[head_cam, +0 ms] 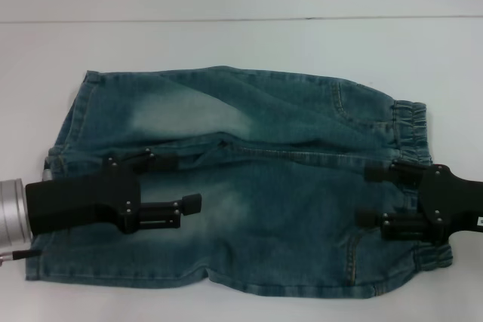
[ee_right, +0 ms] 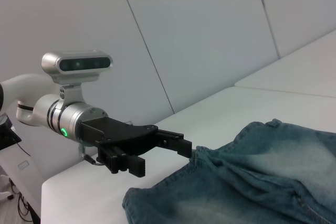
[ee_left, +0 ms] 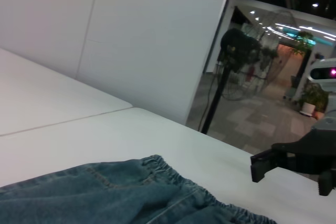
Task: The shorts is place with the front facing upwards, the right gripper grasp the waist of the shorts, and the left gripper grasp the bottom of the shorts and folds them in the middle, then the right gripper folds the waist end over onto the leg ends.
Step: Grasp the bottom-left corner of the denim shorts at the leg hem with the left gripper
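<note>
Blue denim shorts (head_cam: 249,179) lie flat and front up on the white table, with the elastic waist (head_cam: 413,137) at the right and the leg ends (head_cam: 64,148) at the left. My left gripper (head_cam: 181,182) hovers open over the near leg, nothing between its fingers. In the right wrist view it (ee_right: 157,153) sits beside the leg hem (ee_right: 205,156). My right gripper (head_cam: 366,197) is open over the waist end, near the band. The left wrist view shows it (ee_left: 286,163) just past the waistband (ee_left: 163,169).
The white table (head_cam: 241,43) stretches beyond the shorts on the far side, with a seam line across it. White wall panels (ee_left: 131,35) stand behind the table. A floor fan (ee_left: 236,51) stands off the table in the room beyond.
</note>
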